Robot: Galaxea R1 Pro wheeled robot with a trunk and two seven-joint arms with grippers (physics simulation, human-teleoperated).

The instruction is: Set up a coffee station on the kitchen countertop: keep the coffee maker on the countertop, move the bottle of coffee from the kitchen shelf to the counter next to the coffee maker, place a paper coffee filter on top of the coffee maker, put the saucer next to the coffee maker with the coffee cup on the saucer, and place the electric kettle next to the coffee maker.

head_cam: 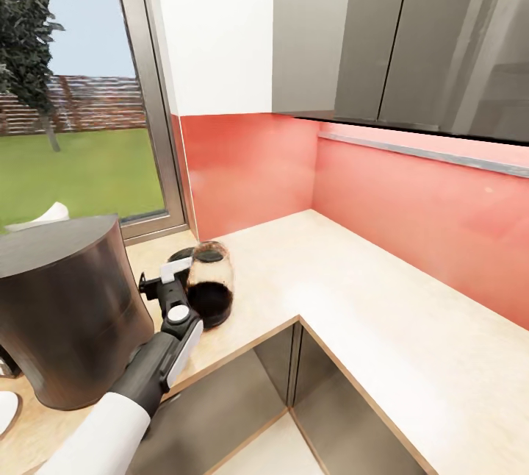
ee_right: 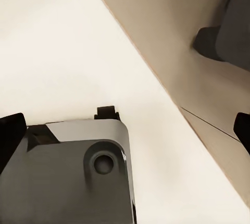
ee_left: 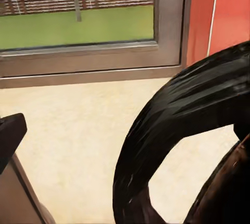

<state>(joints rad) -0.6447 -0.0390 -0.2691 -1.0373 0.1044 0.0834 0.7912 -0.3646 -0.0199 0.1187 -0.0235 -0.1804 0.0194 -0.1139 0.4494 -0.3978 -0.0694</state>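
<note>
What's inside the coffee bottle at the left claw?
Through the clear coffee bottle dark coffee fills the lower part; the upper part looks empty. The left claw covers its near side, so the rest is hidden.

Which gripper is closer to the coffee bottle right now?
Left. The left gripper is right at the bottle of coffee on the countertop, touching its side. The right gripper looks at pale floor and cabinet, away from it.

One coffee bottle (head_cam: pixel 210 291), one coffee maker (head_cam: pixel 70 309), one countertop (head_cam: pixel 382 298).
</note>
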